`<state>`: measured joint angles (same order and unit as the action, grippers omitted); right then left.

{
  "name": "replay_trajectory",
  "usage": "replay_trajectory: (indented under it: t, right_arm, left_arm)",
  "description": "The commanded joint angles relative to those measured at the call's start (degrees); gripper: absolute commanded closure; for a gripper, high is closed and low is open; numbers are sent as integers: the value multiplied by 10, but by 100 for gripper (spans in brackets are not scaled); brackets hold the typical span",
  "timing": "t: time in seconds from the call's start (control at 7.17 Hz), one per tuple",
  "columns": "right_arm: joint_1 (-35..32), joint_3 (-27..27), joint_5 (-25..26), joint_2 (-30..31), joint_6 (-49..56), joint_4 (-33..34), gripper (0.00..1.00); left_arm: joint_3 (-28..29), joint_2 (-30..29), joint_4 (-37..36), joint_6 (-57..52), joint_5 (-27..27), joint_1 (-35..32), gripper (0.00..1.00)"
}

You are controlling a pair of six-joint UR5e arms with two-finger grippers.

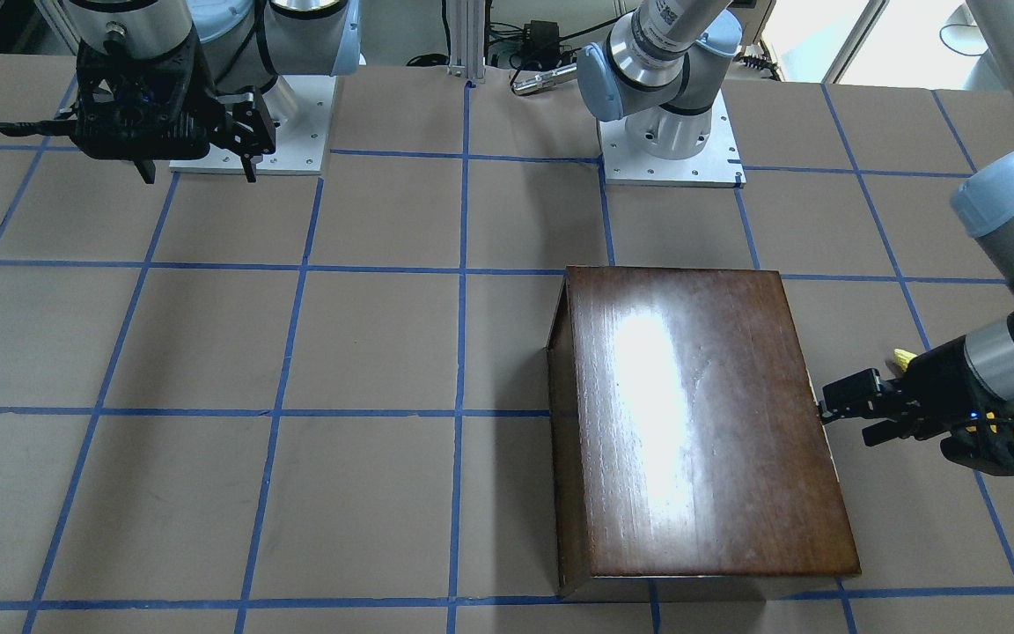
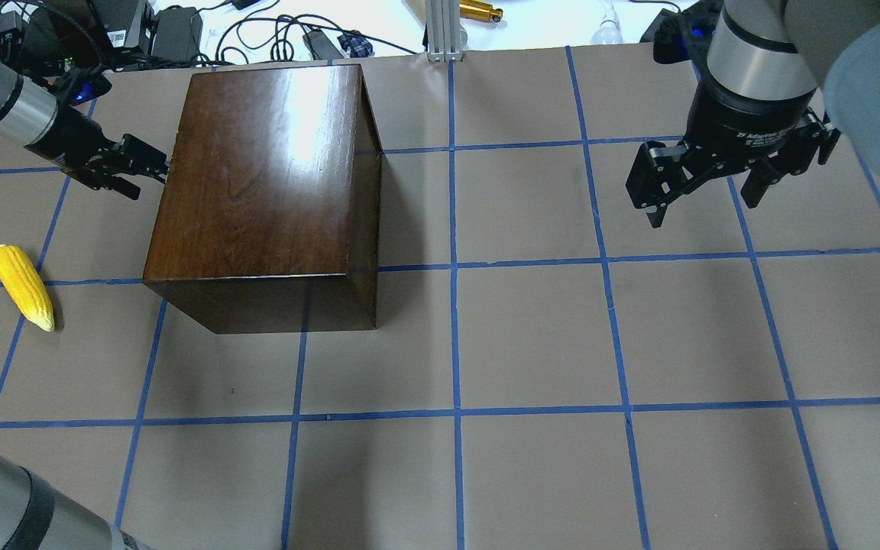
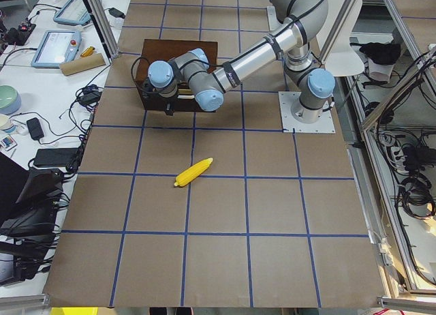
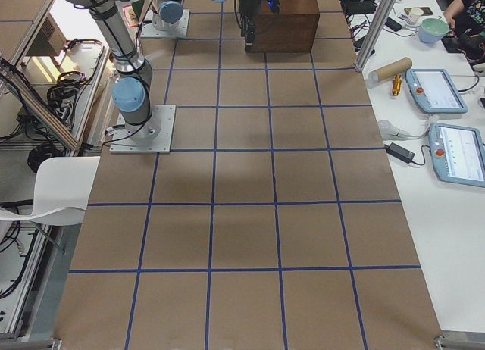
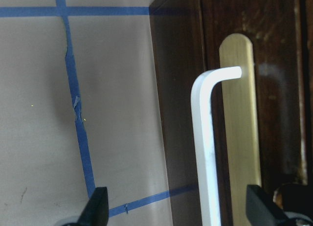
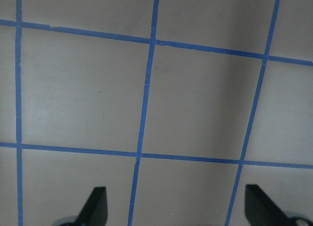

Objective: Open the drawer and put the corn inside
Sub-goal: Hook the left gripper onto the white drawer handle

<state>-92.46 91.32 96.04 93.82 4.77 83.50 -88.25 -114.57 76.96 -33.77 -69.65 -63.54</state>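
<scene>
The dark-brown box (image 2: 264,176) stands on the table, with its drawer pushed in. The drawer's dark front (image 5: 276,89) faces my left side and carries a silver bar handle (image 5: 204,138) on a brass plate. My left gripper (image 2: 151,165) is open at that face. In the left wrist view its fingertips (image 5: 99,204) straddle the handle without touching it. The yellow corn (image 2: 22,286) lies on the table to the left of the box, nearer me than the left gripper. My right gripper (image 2: 703,200) is open and empty, hanging above the table far to the right.
The table is brown paper with a blue tape grid (image 2: 454,267). Cables and devices lie beyond the far edge (image 2: 180,34). The arm bases (image 1: 670,141) stand at the near edge. An aluminium post (image 2: 444,30) rises at the far middle.
</scene>
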Motion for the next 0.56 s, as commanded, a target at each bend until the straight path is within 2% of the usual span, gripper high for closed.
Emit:
replay_trajectory:
  t: [0.0, 0.42]
  right_arm:
    - [0, 0, -1, 0, 0, 0, 0]
    - [0, 0, 0, 0, 0, 0, 0]
  left_arm:
    - [-2, -11, -1, 4, 0, 0, 0]
    - [0, -26, -2, 4, 0, 0, 0]
